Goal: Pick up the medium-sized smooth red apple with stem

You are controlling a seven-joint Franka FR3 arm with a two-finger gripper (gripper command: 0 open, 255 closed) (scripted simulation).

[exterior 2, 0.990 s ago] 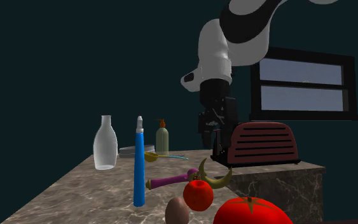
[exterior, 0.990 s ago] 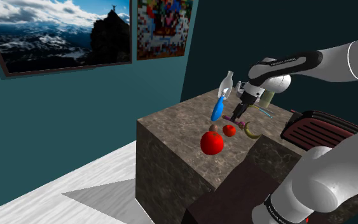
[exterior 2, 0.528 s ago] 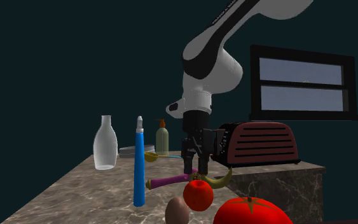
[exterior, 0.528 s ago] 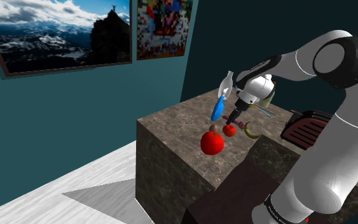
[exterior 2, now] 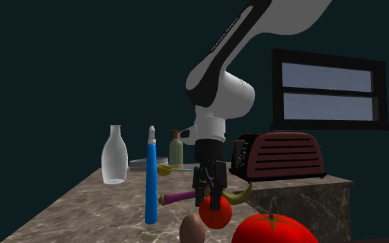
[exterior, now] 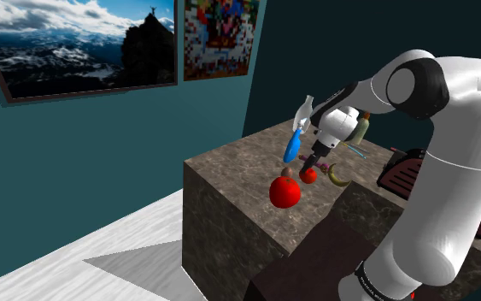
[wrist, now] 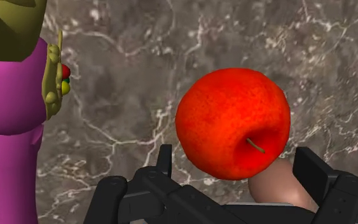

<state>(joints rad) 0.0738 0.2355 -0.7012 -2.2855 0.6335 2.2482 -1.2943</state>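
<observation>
Wrist view, kitchen counter: we see the all-black two-finger gripper [wrist: 236, 162] with its fingers spread wide on either side of a smooth red apple with a short brown stem [wrist: 231, 121]. We cannot make out either finger pressing on the fruit. The apple sits on the brown veined marble counter [wrist: 171, 57], stem dimple turned toward the camera.

In the second exterior view the gripper [exterior 2: 210, 197] points straight down with its tips level with the apple's [exterior 2: 215, 214] top. Small lettering runs along the white arm [exterior 2: 231, 31]; we cannot read it.

Just beside the apple lies a pale brown egg [exterior 2: 193, 228], and near that a much larger glossy red tomato with a green calyx [exterior 2: 272, 231]. Behind the gripper lie a magenta-handled tool with an olive head [exterior 2: 182, 197] and a dark olive crescent-shaped banana [exterior 2: 239, 195]. A blue tube with a white tip [exterior 2: 150, 179] stands upright in the second exterior view's left, with a clear glass bottle [exterior 2: 115, 157], an olive pump bottle [exterior 2: 176, 150] and a dark red slotted toaster [exterior 2: 279, 155] farther back.

From the shoulder view, we see the arm rise from the stand, bend at a high elbow [exterior: 418, 85] and reach down and left to the counter [exterior: 230, 162], where the gripper [exterior: 314, 162] stands over the apple [exterior: 308, 176].
</observation>
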